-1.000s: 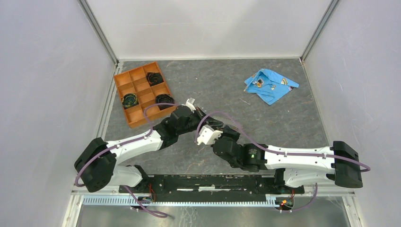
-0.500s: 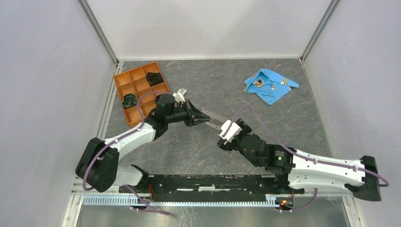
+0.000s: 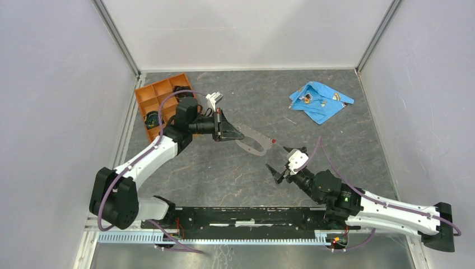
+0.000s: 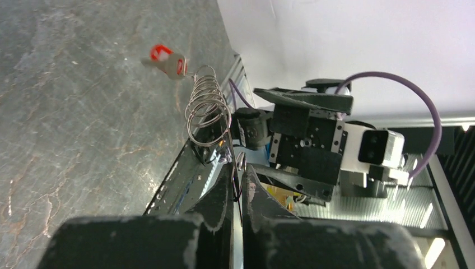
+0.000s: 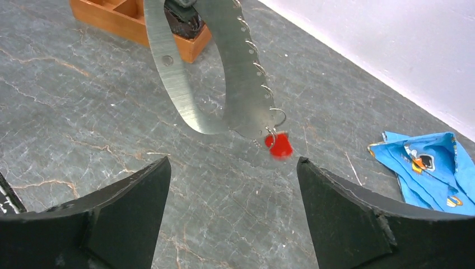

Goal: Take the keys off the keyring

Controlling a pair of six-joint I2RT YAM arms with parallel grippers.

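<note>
My left gripper [image 3: 237, 135] is shut on one end of a flat steel oval [image 5: 173, 84] with a scalloped edge and holds it above the table. Small wire rings hang along that edge, seen edge-on as a row of coils [image 4: 206, 106] in the left wrist view. The keyring [image 5: 284, 116], a thin silvery loop, sits at the oval's far tip, and the red-headed key [image 5: 279, 145] dangles from it. The same key [image 3: 273, 142] shows from above. My right gripper [image 3: 278, 161] is open, just short of the key, with nothing between its fingers [image 5: 140, 190].
An orange compartment tray [image 3: 151, 101] with black coiled rings [image 3: 180, 89] stands at the back left, behind the left arm. A crumpled blue cloth [image 3: 319, 102] with printed cartoon figures lies at the back right. Grey walls close in both sides.
The two grippers were together a second ago. The right gripper has opened and shifted a little. The left arm has swung back and left, carrying the oval with the red key.
</note>
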